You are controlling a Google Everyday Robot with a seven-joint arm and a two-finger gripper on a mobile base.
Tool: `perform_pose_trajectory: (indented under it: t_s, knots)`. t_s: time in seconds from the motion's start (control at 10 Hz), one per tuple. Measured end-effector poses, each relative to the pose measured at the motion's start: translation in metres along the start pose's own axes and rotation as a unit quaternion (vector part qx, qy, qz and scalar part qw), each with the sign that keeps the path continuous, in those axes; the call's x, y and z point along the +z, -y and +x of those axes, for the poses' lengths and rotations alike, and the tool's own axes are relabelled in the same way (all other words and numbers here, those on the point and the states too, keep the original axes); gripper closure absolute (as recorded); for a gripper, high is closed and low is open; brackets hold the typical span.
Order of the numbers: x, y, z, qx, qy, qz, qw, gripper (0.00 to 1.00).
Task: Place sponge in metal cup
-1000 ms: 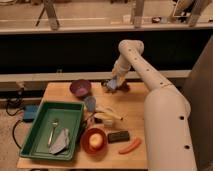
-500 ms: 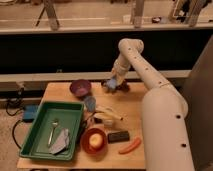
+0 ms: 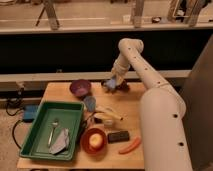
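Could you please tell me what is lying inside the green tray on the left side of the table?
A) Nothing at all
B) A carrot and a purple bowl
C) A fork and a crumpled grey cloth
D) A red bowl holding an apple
C: the green tray holds a fork and a crumpled grey cloth, while the gripper is at the table's far edge, well away from the tray.

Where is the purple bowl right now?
In the camera view the purple bowl sits near the table's back edge, left of the gripper and just behind the green tray.
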State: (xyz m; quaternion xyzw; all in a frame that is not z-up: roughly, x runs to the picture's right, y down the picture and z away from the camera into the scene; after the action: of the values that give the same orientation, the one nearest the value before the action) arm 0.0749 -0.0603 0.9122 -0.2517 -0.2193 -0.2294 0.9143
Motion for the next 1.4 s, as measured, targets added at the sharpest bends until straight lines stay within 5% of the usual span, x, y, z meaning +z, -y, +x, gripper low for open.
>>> perform_pose_trajectory:
  t_s: [0.2, 0.7, 1.4]
  knots:
    - [0.003, 0.002, -0.003, 0.009, -0.012, 0.003, 0.9999, 1.00]
    - [0.013, 0.011, 0.004, 0.075, 0.007, 0.025, 0.9969, 1.00]
    - [0.023, 0.022, 0.002, 0.184, -0.006, 0.071, 0.9803, 1.00]
